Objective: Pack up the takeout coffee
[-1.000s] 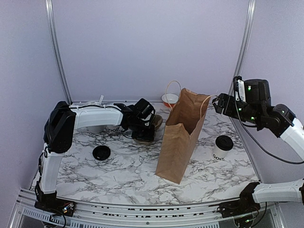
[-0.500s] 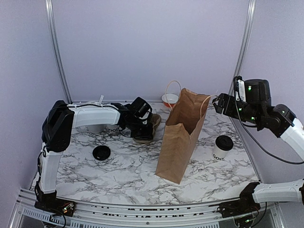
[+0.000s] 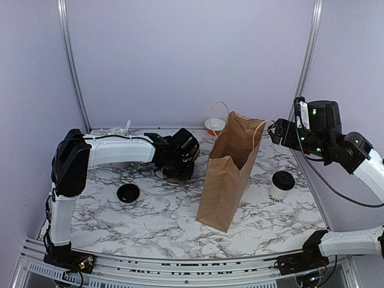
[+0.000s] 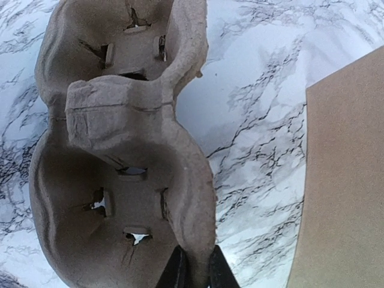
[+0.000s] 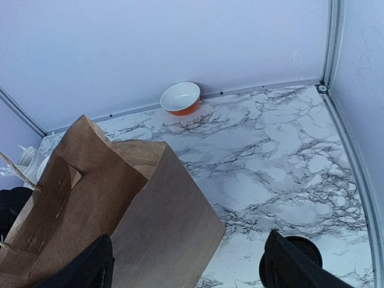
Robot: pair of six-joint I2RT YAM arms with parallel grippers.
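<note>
The takeout coffee, a white cup with a black lid, stands on the marble right of the brown paper bag. My right gripper hovers open above and behind the cup, near the bag's top edge. In the right wrist view the cup's lid shows partly behind one finger, and the bag fills the lower left. My left gripper is left of the bag. In the left wrist view it is shut on the rim of a brown pulp cup tray.
A loose black lid lies on the table at the left. An orange bowl sits by the back wall behind the bag. A white canister with sticks stands at the back left. The bag's side is close to the tray's right.
My left gripper has tightened on the tray's rim and shifted slightly right and to the front with it. The right arm, the cup and the bag have not moved.
</note>
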